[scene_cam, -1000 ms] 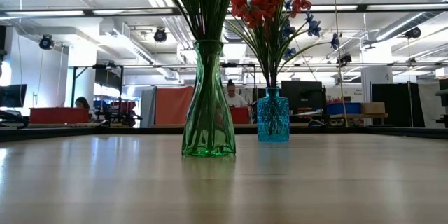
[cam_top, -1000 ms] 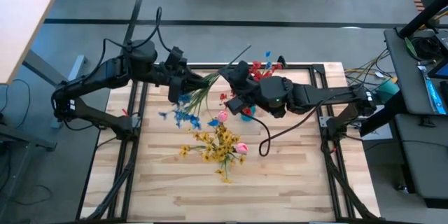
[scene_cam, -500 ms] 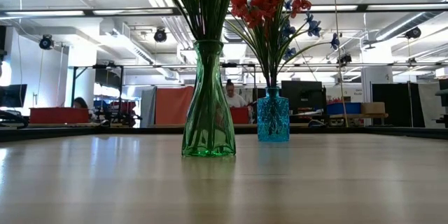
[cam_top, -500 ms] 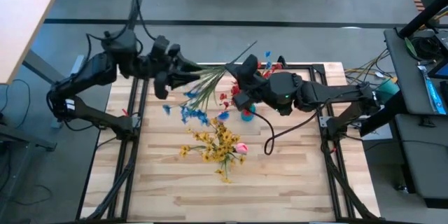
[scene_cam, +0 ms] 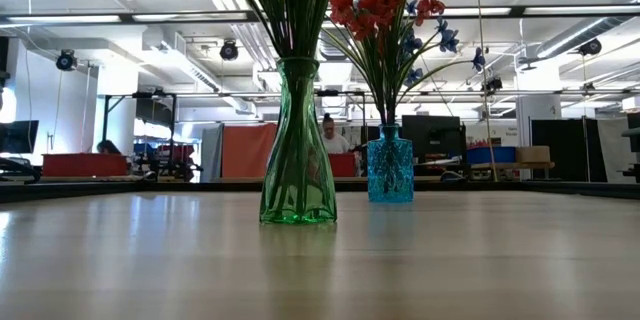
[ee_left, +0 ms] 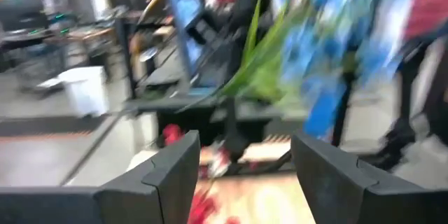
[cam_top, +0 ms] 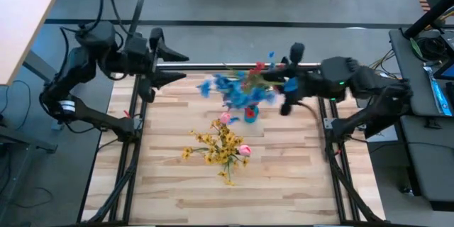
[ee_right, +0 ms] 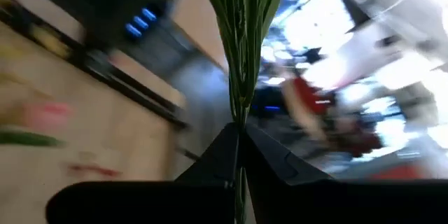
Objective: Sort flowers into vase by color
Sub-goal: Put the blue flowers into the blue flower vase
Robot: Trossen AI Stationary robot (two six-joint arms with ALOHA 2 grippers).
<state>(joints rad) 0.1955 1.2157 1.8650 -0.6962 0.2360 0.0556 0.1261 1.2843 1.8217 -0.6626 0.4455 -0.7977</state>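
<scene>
Item: right gripper [cam_top: 287, 85], just right of the table's centre, fingers pinched tight on the green stems of the blue sprig [cam_top: 237, 89]. Long axis of the sprig: roughly level, blooms pointing from the gripper toward the left arm, hanging just above the blue vase [cam_top: 250, 114] with its red blooms. Yellow flowers [cam_top: 220, 144] and 2 pink buds stand nearer in the green vase. Left gripper [cam_top: 170, 67]: fingers spread, empty, well apart at the far left edge. Right arm is nearer either vase

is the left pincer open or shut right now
Open: the left pincer has its two dark fingers standing well apart with nothing between them, back by the table's far-left edge.
</scene>
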